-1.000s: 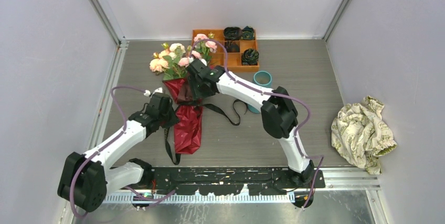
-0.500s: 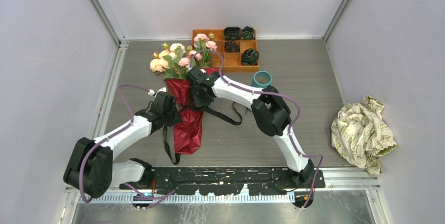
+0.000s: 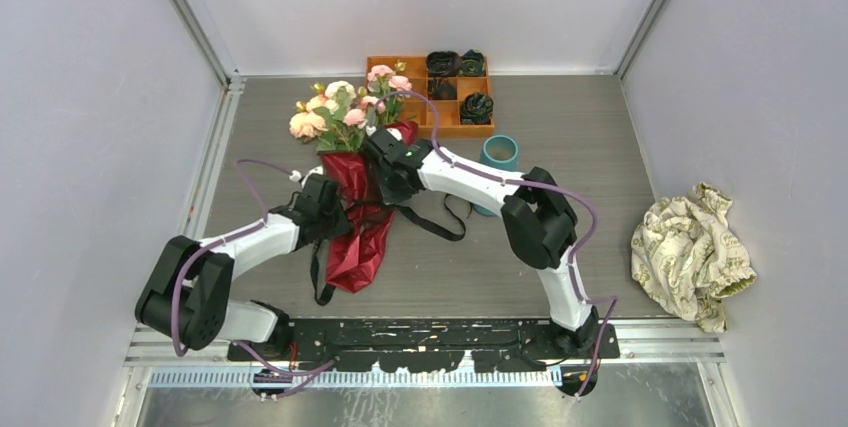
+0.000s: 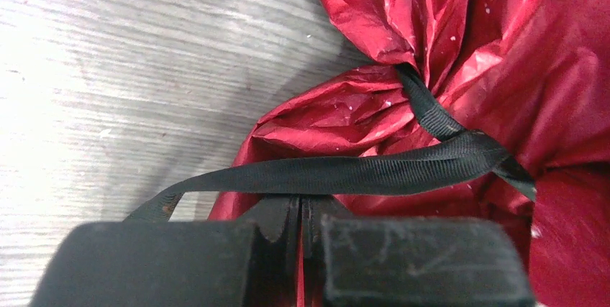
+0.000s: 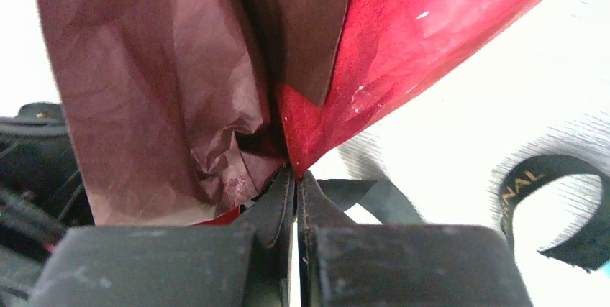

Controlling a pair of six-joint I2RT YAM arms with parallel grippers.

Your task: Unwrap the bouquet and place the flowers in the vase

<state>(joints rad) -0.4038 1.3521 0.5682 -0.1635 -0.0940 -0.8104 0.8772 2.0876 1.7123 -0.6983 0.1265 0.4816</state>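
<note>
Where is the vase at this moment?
Top view: the teal vase stands right of centre, just nearside of the orange tray, its lower part hidden behind the right arm.

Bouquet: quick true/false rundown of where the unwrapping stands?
1. The flowers stand in the vase. False: the flowers lie on the table in the red wrapping paper; the vase holds none.
2. The right gripper is shut on the wrapping paper. True.
3. The black ribbon is off the wrapping paper. False: the ribbon is wrapped round the paper's waist.
4. The left gripper is shut. True.
</note>
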